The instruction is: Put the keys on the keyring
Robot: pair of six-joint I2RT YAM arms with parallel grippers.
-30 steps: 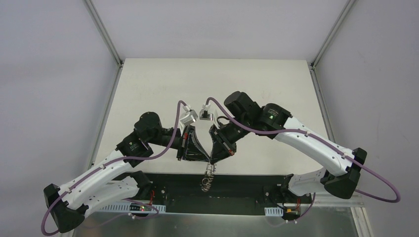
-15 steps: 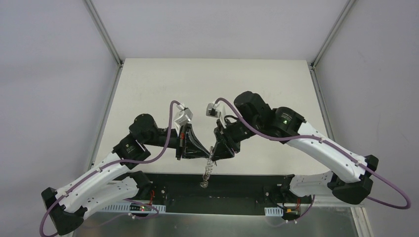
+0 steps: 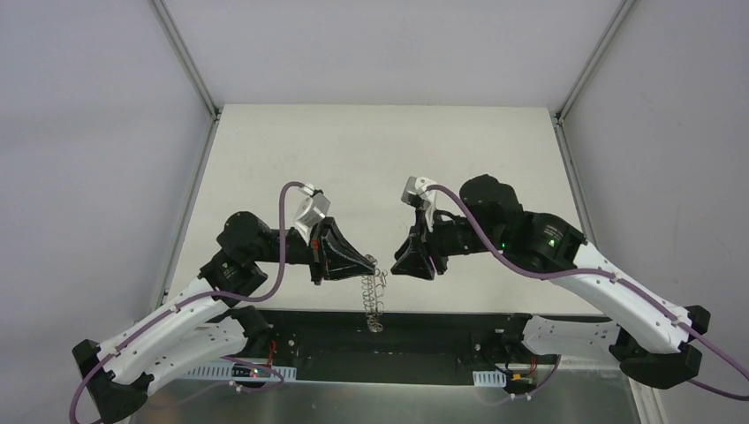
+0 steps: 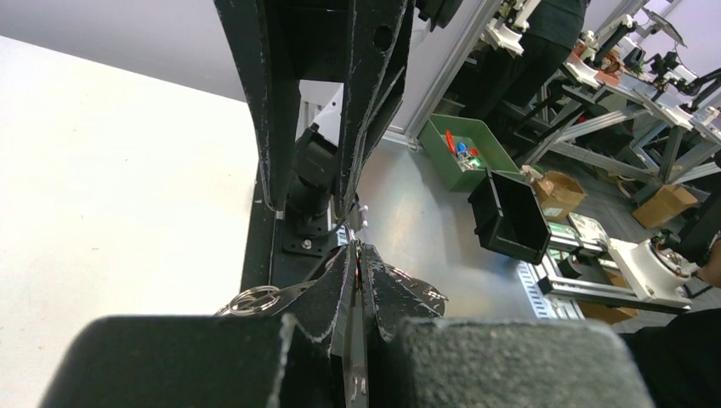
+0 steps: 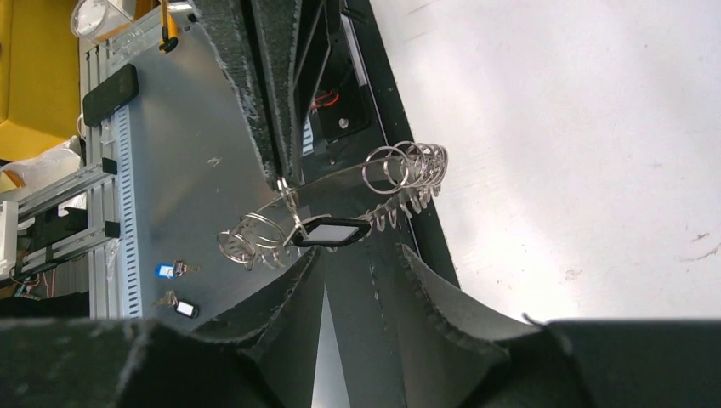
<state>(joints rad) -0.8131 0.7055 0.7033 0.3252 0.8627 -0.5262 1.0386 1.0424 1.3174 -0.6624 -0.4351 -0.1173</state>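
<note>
The keyring [image 5: 412, 161] hangs in the air between the two arms, above the near edge of the table [image 3: 371, 150]. Seen from above, it droops as a floppy chain of wire loops, and its lower end is over the black strip [image 3: 459, 334] where the arm bases are bolted. In my right wrist view its silvery band runs across the frame, with a bunch of thin loops at each end. The key [image 5: 331, 231], a small dark piece with a pale face, sits right against the band among the loops. I cannot tell from here whether it is threaded on or only lying against the ring.

The left end effector [image 3: 367, 262] carries the ring. Its fingers are pressed together on the upper part of the ring, and my left wrist view shows thin metal pinched between the two closed pads, with a loop poking out to the side.

The right end effector [image 3: 395, 265] faces it from the other side, near the ring but not touching it. Its fingers [image 5: 285, 306] stand apart with a clear gap and nothing between them. The key is just beyond their tips.
</note>
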